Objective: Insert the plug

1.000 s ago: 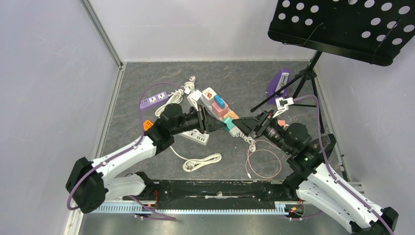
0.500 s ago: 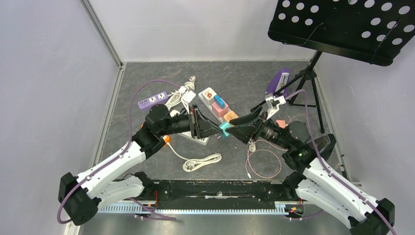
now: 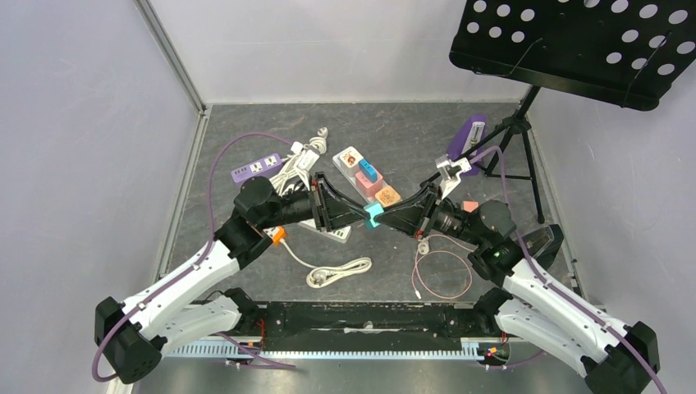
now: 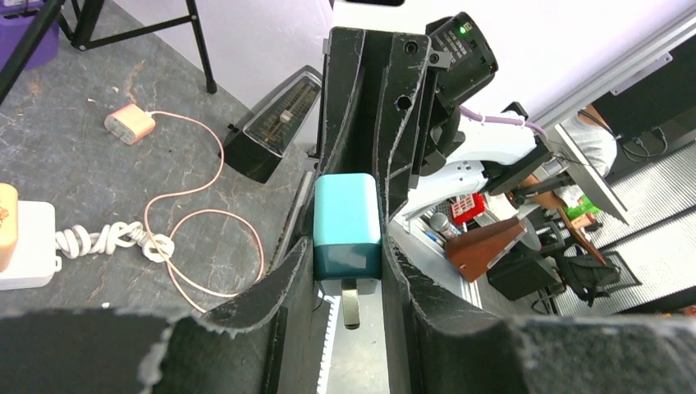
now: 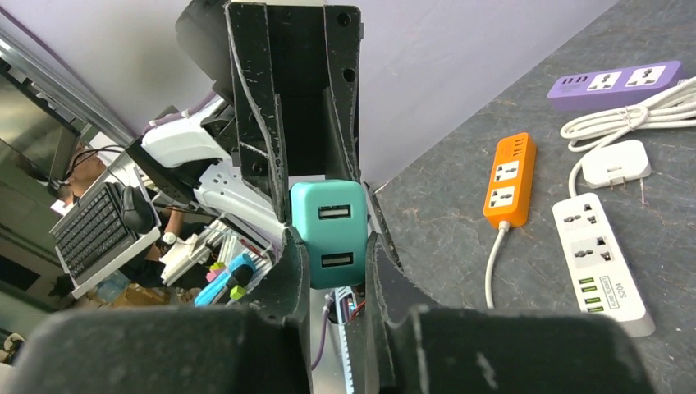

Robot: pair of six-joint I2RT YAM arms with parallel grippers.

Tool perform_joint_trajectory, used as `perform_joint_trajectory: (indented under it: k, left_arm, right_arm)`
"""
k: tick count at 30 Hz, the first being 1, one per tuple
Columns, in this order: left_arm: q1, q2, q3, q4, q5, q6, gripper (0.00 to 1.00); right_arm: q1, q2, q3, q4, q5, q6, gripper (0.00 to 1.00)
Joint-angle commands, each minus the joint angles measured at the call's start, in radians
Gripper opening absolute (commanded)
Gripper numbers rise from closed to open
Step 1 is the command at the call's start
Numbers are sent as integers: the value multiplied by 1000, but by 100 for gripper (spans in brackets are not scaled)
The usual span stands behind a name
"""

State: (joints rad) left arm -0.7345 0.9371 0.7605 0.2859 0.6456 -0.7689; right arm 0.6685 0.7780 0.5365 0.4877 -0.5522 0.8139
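Observation:
A teal plug, a small charger block, hangs above the table between both arms. My left gripper is shut on its pronged end. In the left wrist view the plug sits between the left gripper's fingers, a metal prong pointing back at the camera. My right gripper pinches the other end. In the right wrist view, the plug's two USB slots face the camera, squeezed inside the right gripper. A white power strip lies on the grey table.
An orange strip and a purple strip lie beside the white one. A white block of coloured adapters, a white cord, a pink cable loop and a music stand tripod surround the middle.
My right gripper has closed its open fingers onto the teal plug that the left gripper held. Both grippers and the plug have shifted a little to the left.

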Motion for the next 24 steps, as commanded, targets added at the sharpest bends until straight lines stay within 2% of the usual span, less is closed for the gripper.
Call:
perform_joint_trajectory:
  k: [1, 2, 4, 5, 7, 11, 14, 19, 24]
  left_arm:
    - [0, -20, 48, 34, -12, 9, 12]
    - [0, -22, 52, 16, -25, 16, 29]
    - [0, -31, 67, -52, -69, 43, 52]
    - [0, -38, 81, -92, -100, 72, 58]
    - [0, -56, 122, -253, -241, 140, 63]
    - [0, -71, 229, -662, -729, 234, 66]
    - [0, -76, 261, -816, -999, 281, 66]
    - [0, -139, 239, -887, -1190, 308, 66]
    - [0, -233, 186, -874, -1282, 332, 65]
  right_arm:
    - [1, 18, 22, 35, 20, 5, 0]
    - [1, 21, 24, 35, 24, 2, 0]
    - [2, 31, 40, 26, 25, -12, 0]
    - [2, 35, 48, 10, 30, -29, 0]
    - [1, 43, 73, -40, 42, -78, 0]
    - [8, 86, 137, -193, 106, -243, 0]
    - [50, 163, 184, -263, 167, -395, 0]
    - [155, 386, 307, -401, 334, -675, 0]
    - [220, 617, 419, -413, 418, -847, 0]
